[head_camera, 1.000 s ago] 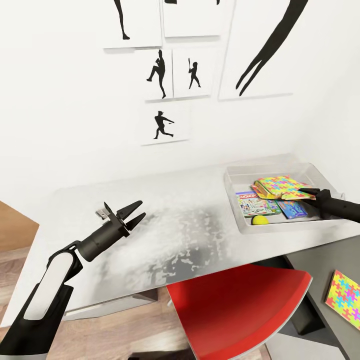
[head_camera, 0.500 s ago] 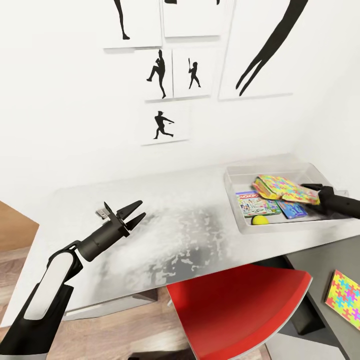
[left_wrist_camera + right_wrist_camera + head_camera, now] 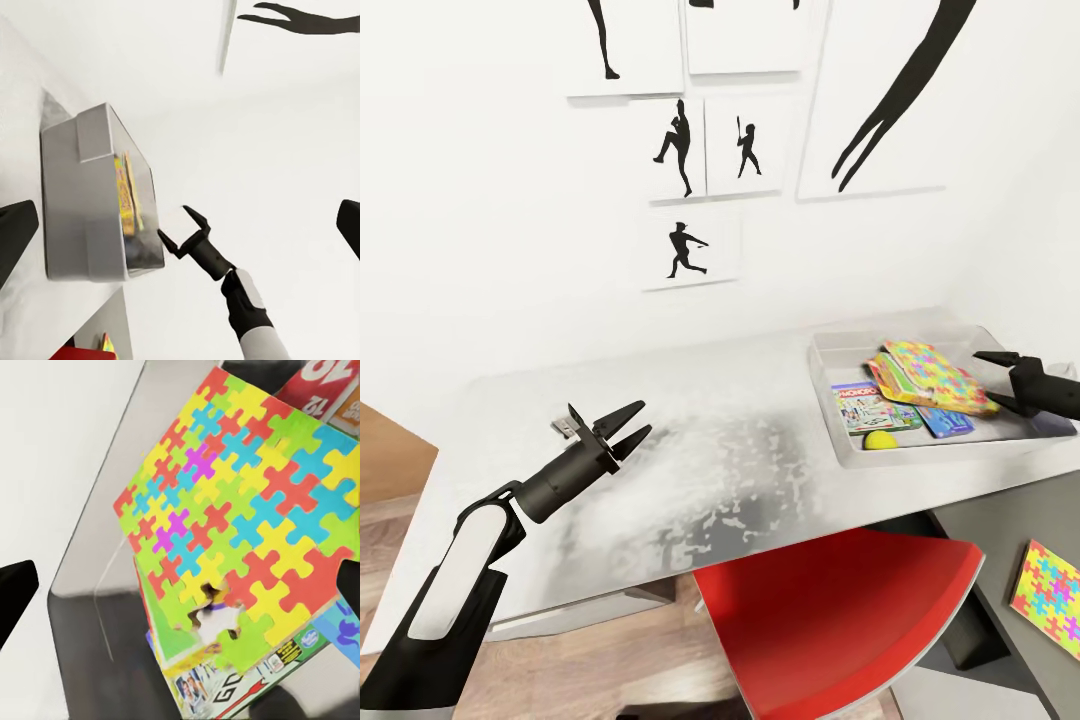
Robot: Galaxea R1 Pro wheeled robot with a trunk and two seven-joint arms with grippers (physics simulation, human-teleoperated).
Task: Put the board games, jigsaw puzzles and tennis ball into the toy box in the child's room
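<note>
One jigsaw puzzle (image 3: 932,373) lies just ahead of your right gripper (image 3: 1001,378), tilted across the board games in the toy box (image 3: 830,362), and your jaws stand spread wide with nothing between them, so you hold nothing on that side. From the right wrist camera the puzzle (image 3: 247,529) sits squarely in front of the fingers, resting over the red-cornered game box (image 3: 324,390), the green-edged Monopoly box (image 3: 196,675) and the blue game (image 3: 339,628) beneath it. The tennis ball (image 3: 878,439) lies in the box too, off to the near-left of your right gripper, beside the Monopoly box (image 3: 868,406). Your left gripper (image 3: 628,423) hovers well away over the bare light grey table (image 3: 720,470), jaws parted and empty. I judge the step in hand to be the release of this puzzle into the box, and it looks done. What remains is the second jigsaw puzzle (image 3: 1046,586), lying on the dark wing of the desk, on the near side of and below your right gripper, past the red chair (image 3: 830,620). Your next move calls for drawing the right arm back clear of the box's rim, swinging down to that dark wing, and coming at the thin puzzle by an edge, since a flat square gives the fingers little to catch from above.
</note>
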